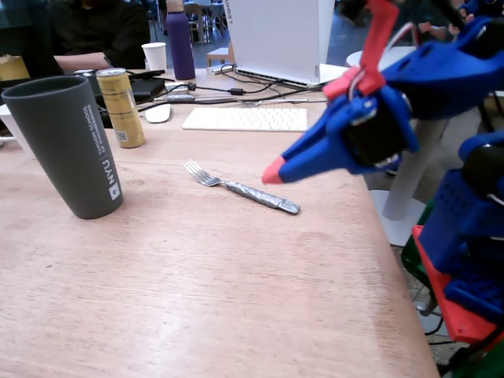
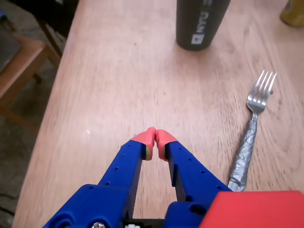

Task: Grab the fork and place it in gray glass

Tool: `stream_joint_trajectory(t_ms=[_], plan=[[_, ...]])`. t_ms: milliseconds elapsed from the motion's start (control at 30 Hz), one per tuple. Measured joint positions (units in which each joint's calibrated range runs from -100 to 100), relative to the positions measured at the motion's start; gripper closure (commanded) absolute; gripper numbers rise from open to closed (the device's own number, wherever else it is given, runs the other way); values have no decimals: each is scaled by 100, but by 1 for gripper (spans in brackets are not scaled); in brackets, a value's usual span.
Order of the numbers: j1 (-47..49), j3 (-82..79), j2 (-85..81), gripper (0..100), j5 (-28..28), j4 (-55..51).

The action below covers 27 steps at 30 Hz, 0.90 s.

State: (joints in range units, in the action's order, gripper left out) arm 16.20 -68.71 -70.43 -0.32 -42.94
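A small silver fork (image 1: 240,187) with a foil-wrapped handle lies flat on the wooden table, tines toward the gray glass. In the wrist view the fork (image 2: 249,130) lies to the right of my fingers. The gray glass (image 1: 67,146), a tall dark tumbler with white NYU lettering, stands upright at the left; only its lower part (image 2: 202,23) shows at the top of the wrist view. My blue gripper (image 1: 273,171) with red tips hovers above the table beside the fork's handle. The gripper (image 2: 155,137) is shut with nothing between its tips.
A gold drink can (image 1: 122,106) stands behind the glass. Farther back are a white keyboard (image 1: 246,118), a white paper cup (image 1: 155,57), a purple bottle (image 1: 180,39), cables and a mouse (image 1: 158,113). The table's right edge (image 1: 394,260) is close to the arm's base.
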Motion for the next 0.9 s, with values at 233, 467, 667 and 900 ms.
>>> stream_joint_trajectory(t_ms=[233, 467, 667, 900], plan=[[-695, 1605, 2006, 100, -5, -17], [-2583, 2931, 3493, 100, 0, -17], [-3795, 3390, 4375, 100, 151, -17], [-3786, 3399, 5162, 100, 322, -17]])
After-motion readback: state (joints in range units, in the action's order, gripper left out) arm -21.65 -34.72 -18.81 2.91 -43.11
